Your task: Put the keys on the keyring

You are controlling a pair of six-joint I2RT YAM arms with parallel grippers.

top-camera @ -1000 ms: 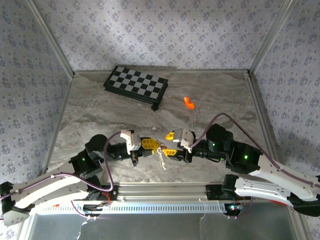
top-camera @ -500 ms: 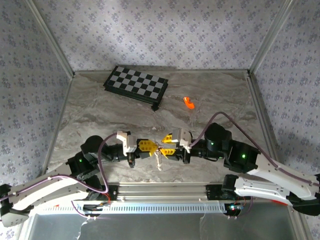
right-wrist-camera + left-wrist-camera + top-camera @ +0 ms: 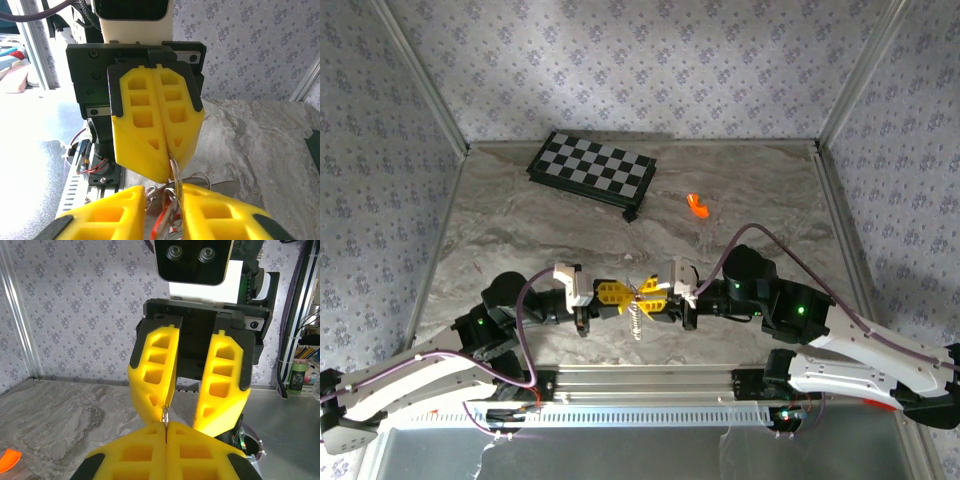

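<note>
Between the two grippers hangs the keyring (image 3: pixel 641 293), a silver loop with its chain (image 3: pixel 636 322) dangling below, well above the table near the front edge. My left gripper (image 3: pixel 620 293) is shut on the ring's edge (image 3: pixel 165 414), its yellow fingertips pressed together (image 3: pixel 165 427). My right gripper (image 3: pixel 655 297) faces it from the right with its jaws narrowly apart (image 3: pixel 164 200). In that gap sit the ring (image 3: pixel 175 172) and the red keys (image 3: pixel 162 222), with the ring against one finger. The right wrist view also shows the left gripper (image 3: pixel 172 160) clamped on the ring.
A black-and-white chequered board (image 3: pixel 592 168) lies at the back left. A bright orange piece (image 3: pixel 697 205) lies on the marble table behind the grippers, also low left in the left wrist view (image 3: pixel 9 460). A metal rail (image 3: pixel 640 380) runs along the near edge.
The right gripper has moved left up to the left gripper and its jaws have narrowed around the ring. The left gripper shifted slightly left, still clamped on the ring.
</note>
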